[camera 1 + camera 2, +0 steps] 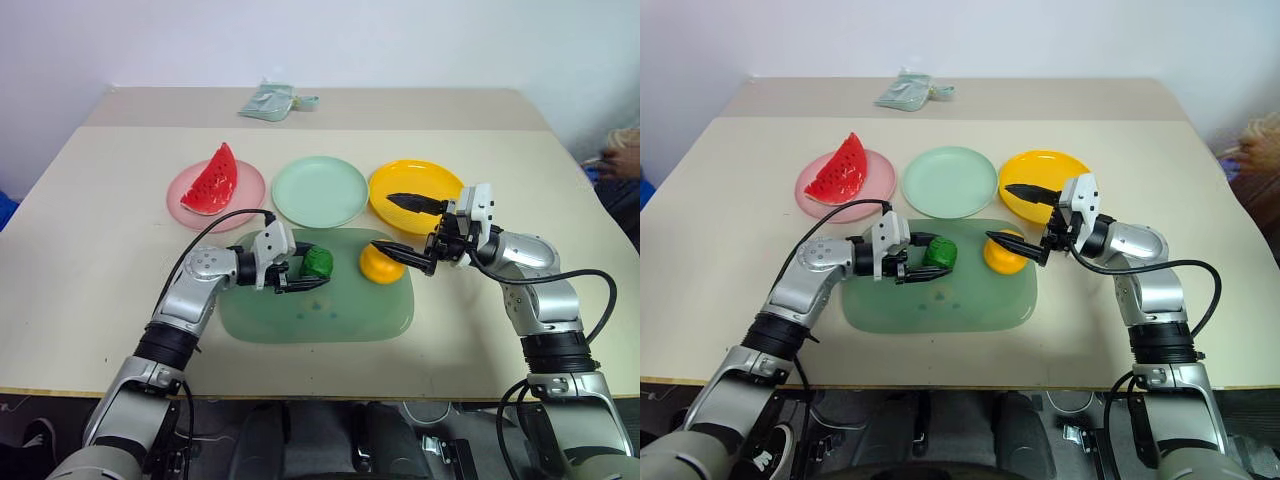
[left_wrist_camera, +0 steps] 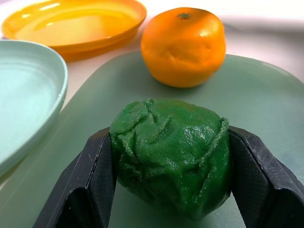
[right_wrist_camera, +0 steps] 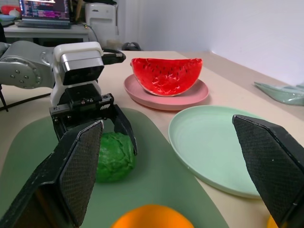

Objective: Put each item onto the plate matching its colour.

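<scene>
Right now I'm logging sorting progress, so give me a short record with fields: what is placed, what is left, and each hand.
placed: watermelon wedge on pink plate
left on mat: green vegetable, orange on green mat
empty: mint plate, yellow plate
left hand: fingers on both sides of the vegetable
right hand: open above the orange

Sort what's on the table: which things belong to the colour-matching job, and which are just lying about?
Part of the job:
- watermelon wedge, already on the pink plate
- green vegetable, between the left gripper jaws
- orange
- mint plate
- yellow plate

Lying about:
- green mat under the vegetable and orange
- crumpled pale wrapper at the far edge
</scene>
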Action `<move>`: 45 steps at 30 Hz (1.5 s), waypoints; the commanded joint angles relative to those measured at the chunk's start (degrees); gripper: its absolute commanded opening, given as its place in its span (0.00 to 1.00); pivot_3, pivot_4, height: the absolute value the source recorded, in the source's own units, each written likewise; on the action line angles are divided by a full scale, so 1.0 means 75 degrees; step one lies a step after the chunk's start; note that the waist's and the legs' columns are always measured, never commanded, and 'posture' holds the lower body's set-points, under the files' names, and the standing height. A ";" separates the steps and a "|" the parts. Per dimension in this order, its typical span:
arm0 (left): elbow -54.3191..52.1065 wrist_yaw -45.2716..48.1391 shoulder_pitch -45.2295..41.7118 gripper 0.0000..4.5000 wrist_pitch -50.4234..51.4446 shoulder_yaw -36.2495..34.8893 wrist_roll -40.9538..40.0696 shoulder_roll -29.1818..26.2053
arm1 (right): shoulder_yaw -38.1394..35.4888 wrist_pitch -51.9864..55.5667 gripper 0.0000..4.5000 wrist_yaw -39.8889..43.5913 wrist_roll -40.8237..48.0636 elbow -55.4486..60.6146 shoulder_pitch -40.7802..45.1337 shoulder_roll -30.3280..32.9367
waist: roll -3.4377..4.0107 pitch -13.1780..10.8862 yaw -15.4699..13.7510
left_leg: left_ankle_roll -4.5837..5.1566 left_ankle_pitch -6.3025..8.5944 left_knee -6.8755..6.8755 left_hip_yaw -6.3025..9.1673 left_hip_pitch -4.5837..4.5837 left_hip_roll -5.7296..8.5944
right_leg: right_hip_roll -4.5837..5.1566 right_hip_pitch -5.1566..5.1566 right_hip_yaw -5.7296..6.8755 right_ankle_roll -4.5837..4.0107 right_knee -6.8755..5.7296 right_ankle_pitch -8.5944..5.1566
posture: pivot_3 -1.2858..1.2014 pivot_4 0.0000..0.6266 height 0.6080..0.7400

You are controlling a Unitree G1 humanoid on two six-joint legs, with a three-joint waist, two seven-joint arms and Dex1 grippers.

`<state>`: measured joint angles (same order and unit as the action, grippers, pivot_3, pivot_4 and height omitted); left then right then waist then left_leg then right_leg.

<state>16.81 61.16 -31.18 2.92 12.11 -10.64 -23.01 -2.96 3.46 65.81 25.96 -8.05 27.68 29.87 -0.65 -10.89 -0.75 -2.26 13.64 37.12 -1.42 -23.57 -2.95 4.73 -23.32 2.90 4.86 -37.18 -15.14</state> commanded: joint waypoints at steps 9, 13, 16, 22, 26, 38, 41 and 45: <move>0.1918 -0.3027 -0.2105 0.62 -0.0167 -0.1723 -0.0139 0.1273 | -0.0098 -0.0244 1.00 -0.0044 -0.0039 0.0011 0.0299 0.0002 | -0.0002 -0.0001 0.0003 | 0.0000 0.0000 0.0003 0.0002 0.0000 0.0001 | 0.0000 0.0002 0.0001 0.0002 0.0000 0.0001 | 0.52 0.24 1.00; 0.3517 -0.3677 -0.3004 0.62 -0.0730 -0.1761 0.0276 0.1515 | -0.0065 -0.0343 1.00 -0.0134 -0.0141 -0.0151 0.0433 -0.0087 | -0.0003 -0.0001 0.0018 | 0.0000 0.0000 0.0003 0.0002 0.0000 0.0002 | 0.0000 0.0001 0.0003 0.0003 -0.0001 0.0001 | 0.52 0.24 1.00; 0.4827 -0.4066 -0.3716 0.62 -0.0976 -0.1823 0.0392 0.1770 | -0.0064 -0.0394 1.00 -0.0151 -0.0179 -0.0176 0.0445 -0.0097 | -0.0004 -0.0002 0.0008 | 0.0000 0.0000 -0.0003 0.0001 0.0000 0.0002 | -0.0001 0.0000 0.0004 0.0003 0.0002 0.0001 | 0.52 0.24 1.00; 0.6037 -0.4128 -0.4268 0.91 -0.1300 -0.1952 0.0476 0.1900 | -0.0128 -0.0364 1.00 -0.0220 -0.0184 0.0021 0.0277 -0.0055 | -0.0006 -0.0003 0.0012 | -0.0001 0.0000 -0.0002 0.0001 -0.0004 0.0005 | 0.0000 -0.0001 0.0006 0.0005 0.0004 0.0002 | 0.52 0.24 1.00; 0.5892 -0.3984 -0.4196 0.99 -0.1622 -0.1981 0.0497 0.1849 | -0.0141 -0.0305 1.00 -0.0249 -0.0150 0.0193 0.0120 -0.0019 | -0.0006 -0.0003 0.0016 | -0.0001 -0.0001 -0.0004 0.0000 -0.0003 0.0004 | 0.0000 -0.0003 0.0006 0.0005 0.0002 0.0002 | 0.52 0.24 1.00; 0.0190 0.0419 -0.1539 0.99 0.0711 -0.1825 -0.1899 0.0294 | 0.0109 0.0009 1.00 -0.0075 -0.0275 0.0191 0.0064 0.0082 | -0.0003 -0.0003 0.0130 | -0.0004 -0.0002 -0.0010 -0.0001 -0.0003 0.0000 | -0.0001 -0.0006 0.0003 0.0003 0.0000 0.0002 | 0.52 0.24 1.00; -0.1138 0.0866 -0.0840 0.99 0.1672 -0.1767 -0.2302 -0.0461 | 0.0197 0.0326 1.00 -0.0130 -0.0323 0.0066 0.0151 0.0097 | -0.0003 -0.0003 0.0162 | -0.0004 -0.0002 -0.0005 0.0003 -0.0002 -0.0001 | 0.0000 -0.0004 0.0003 0.0002 -0.0007 0.0002 | 0.52 0.24 1.00; -0.2264 0.1333 -0.0042 0.99 0.2399 -0.1861 -0.2692 -0.1318 | 0.0341 0.0462 1.00 -0.0149 -0.0491 -0.0106 0.0229 0.0127 | -0.0003 -0.0003 0.0176 | -0.0005 -0.0002 0.0001 0.0005 0.0000 0.0000 | 0.0002 0.0005 0.0002 0.0002 -0.0005 0.0002 | 0.52 0.24 1.00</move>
<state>3.59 69.45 -32.65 19.00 -1.18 -28.51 -31.69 0.05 6.59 64.93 22.43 -9.21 28.28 30.27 -0.67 -10.91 0.58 -2.29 13.63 37.10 -1.38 -23.56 -2.95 4.74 -23.30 2.92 4.88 -37.20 -15.13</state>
